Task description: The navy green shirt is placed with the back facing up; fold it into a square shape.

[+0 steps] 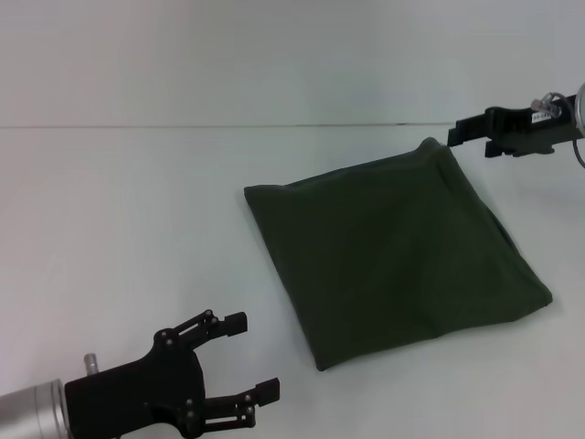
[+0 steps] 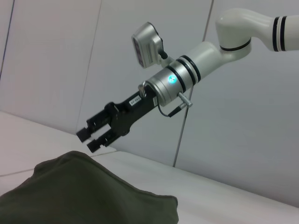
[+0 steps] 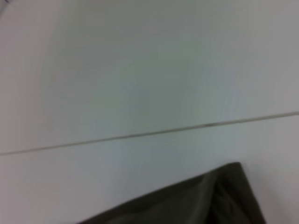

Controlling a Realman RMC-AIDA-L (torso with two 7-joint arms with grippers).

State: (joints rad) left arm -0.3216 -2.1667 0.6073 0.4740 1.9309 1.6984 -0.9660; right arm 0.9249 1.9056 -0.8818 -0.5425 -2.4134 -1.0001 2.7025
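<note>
The navy green shirt (image 1: 393,247) lies folded into a rough square, turned like a diamond, on the white table (image 1: 128,210). No lettering shows on it. My right gripper (image 1: 466,139) hovers just past the shirt's far corner, open and holding nothing; the left wrist view shows it (image 2: 89,138) above the cloth (image 2: 88,196) with a small gap between its fingers. My left gripper (image 1: 251,358) stands open at the near left, clear of the shirt's near corner. In the right wrist view only the shirt's far corner (image 3: 219,196) is visible.
A thin seam (image 1: 228,126) runs across the table behind the shirt. White tabletop stretches to the shirt's left. A pale panelled wall (image 2: 56,60) rises behind the right arm (image 2: 233,32).
</note>
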